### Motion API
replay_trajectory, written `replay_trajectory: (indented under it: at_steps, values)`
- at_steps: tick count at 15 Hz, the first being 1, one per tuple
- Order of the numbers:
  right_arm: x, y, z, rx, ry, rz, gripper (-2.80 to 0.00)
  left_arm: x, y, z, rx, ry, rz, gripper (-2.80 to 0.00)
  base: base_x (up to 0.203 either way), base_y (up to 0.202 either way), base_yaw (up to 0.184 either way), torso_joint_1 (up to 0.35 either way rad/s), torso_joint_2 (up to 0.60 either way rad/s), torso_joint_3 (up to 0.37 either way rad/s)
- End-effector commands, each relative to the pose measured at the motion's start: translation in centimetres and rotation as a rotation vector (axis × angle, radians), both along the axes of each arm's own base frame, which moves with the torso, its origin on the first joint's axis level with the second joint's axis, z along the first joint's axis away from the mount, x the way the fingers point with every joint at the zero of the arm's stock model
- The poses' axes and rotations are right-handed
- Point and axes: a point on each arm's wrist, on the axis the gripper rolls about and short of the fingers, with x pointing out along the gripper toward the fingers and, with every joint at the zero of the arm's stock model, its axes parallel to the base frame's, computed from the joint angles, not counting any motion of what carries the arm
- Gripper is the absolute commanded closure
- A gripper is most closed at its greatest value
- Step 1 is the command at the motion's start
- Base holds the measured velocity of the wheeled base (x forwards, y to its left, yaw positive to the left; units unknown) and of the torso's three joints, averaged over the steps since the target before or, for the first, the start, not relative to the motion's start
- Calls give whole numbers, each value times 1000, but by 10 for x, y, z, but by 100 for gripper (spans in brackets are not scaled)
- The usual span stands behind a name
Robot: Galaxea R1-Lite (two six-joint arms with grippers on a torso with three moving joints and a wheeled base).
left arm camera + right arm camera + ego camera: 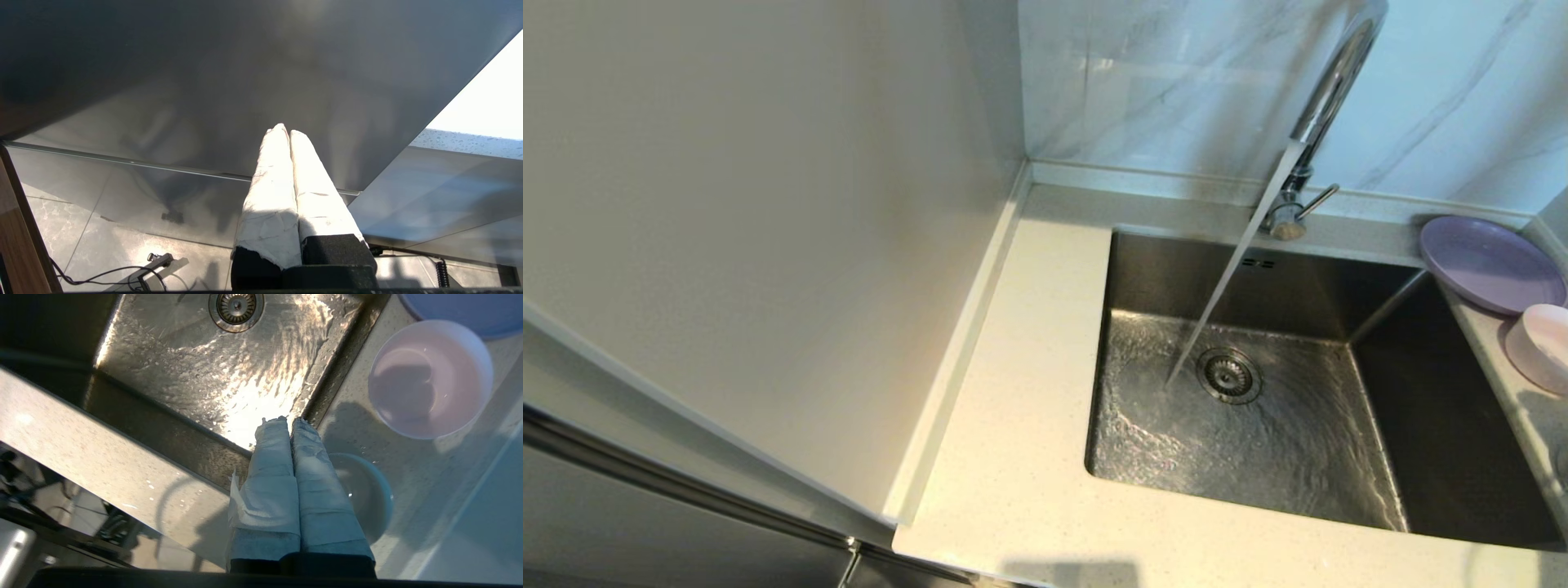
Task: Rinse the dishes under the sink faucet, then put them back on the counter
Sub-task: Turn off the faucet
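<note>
The lavender plate [1490, 263] lies on the counter [1013, 392] at the basin's back right corner, and the pale pink bowl [1543, 343] stands upright just in front of it. Both also show in the right wrist view, the bowl [429, 377] and the plate's edge [461, 310]. The chrome faucet [1327, 98] pours a steady stream into the steel basin [1421, 425]. My right gripper [288, 419] is shut and empty, above the counter at the basin's right rim, apart from the bowl. My left gripper [284, 130] is shut and empty, down beside a grey cabinet panel.
A small pale blue round dish [367, 498] sits on the counter under my right fingers. Water ripples across the basin floor around the drain [1229, 376]. A tall white panel [768, 245] bounds the counter's left side. Marbled wall tiles [1160, 82] stand behind.
</note>
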Motion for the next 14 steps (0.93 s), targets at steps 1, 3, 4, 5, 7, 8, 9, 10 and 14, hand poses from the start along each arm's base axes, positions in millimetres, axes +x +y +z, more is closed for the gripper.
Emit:
replay_trajectory:
  at_steps: [1, 3, 4, 5, 7, 8, 9, 10, 14]
  values:
    - [0, 0, 0, -77, -27, 63, 0, 0, 0, 0, 0, 0, 0, 0, 0, 0, 0, 0, 0, 0]
    - [0, 3, 0, -58, -24, 63, 0, 0, 0, 0, 0, 0, -1, 0, 0, 0, 0, 0, 0, 0]
    - [3, 9, 0, -10, -3, 70, 0, 0, 0, 0, 0, 0, 1, 0, 0, 0, 0, 0, 0, 0]
    - [8, 19, 1, 78, 35, 62, 0, 0, 0, 0, 0, 0, 1, 0, 0, 0, 0, 0, 0, 0]
    - [21, 40, 1, 242, 124, 61, 0, 0, 0, 0, 0, 0, 1, 0, 0, 0, 0, 0, 0, 0]
    - [30, 50, 0, 312, 168, 69, 0, 0, 0, 0, 0, 0, 1, 0, 0, 0, 0, 0, 0, 0]
    - [39, 57, -3, 362, 209, 86, 0, 0, 0, 0, 0, 0, -1, 0, 0, 0, 0, 0, 0, 0]
    - [51, 61, -9, 411, 252, 101, 0, 0, 0, 0, 0, 0, 1, 0, 0, 0, 0, 0, 0, 0]
    - [85, 67, -30, 530, 346, 168, 0, 0, 0, 0, 0, 0, 0, 0, 0, 0, 0, 0, 0, 0]
